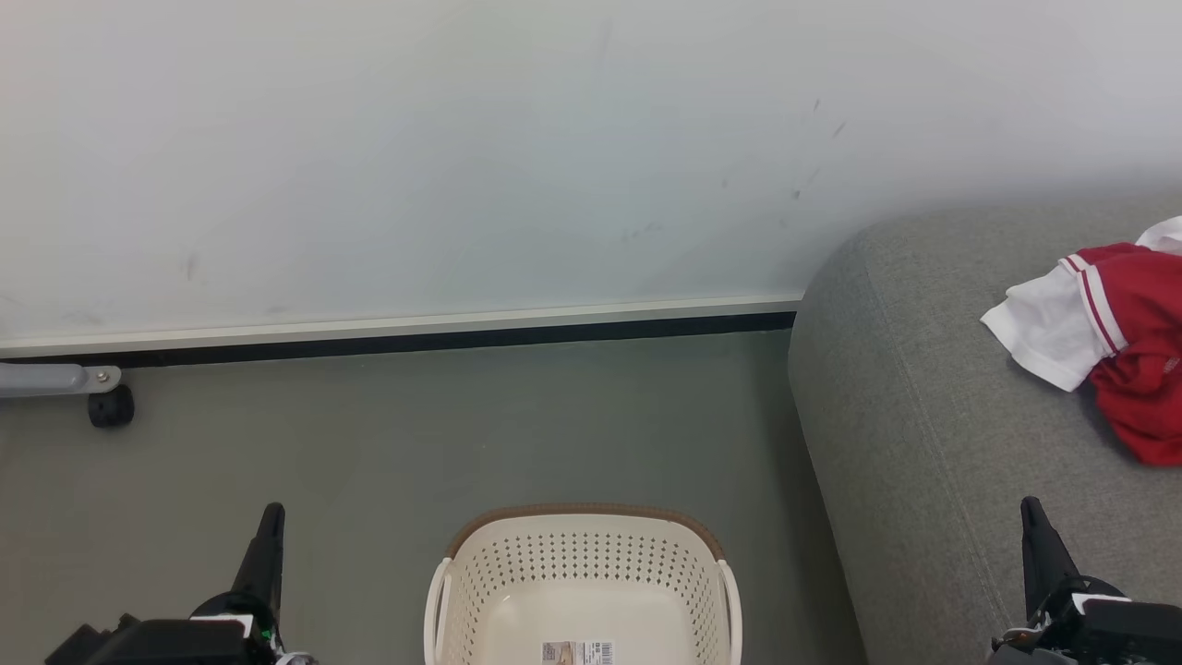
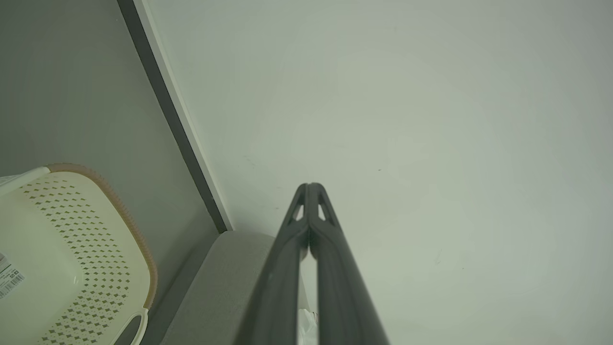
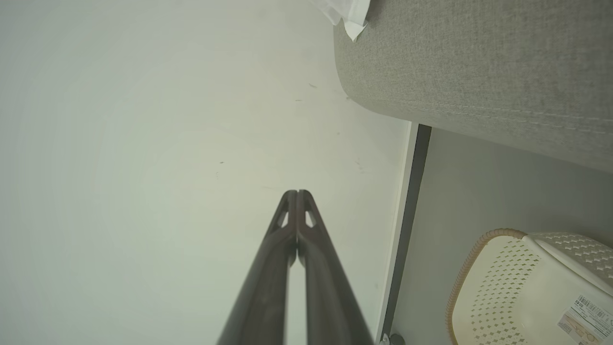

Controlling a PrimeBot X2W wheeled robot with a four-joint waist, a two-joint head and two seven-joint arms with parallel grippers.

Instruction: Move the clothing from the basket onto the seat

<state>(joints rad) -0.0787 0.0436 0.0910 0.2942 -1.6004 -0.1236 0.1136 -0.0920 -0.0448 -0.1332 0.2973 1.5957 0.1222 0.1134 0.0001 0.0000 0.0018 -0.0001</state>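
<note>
Both grippers sit low in the head view, the left gripper [image 1: 271, 510] and the right gripper [image 1: 1029, 503]. Each has its fingers pressed together and holds nothing. Between them stands the basket [image 1: 582, 511]. Its floor shows just a paper label [image 1: 577, 652], but its near part is cut off, so a jersey hiding there could be missed. The clothing [image 1: 1122, 342] lies on the seat [image 1: 914, 416].

Left wrist view: the fingers are tight together and point at the wall [image 2: 431, 120]. The basket is close by, and a careless swing might knock it.

Right wrist view: these fingers are tight together too. A white bit of clothing shows at the seat's edge and might slide off if bumped.
</note>
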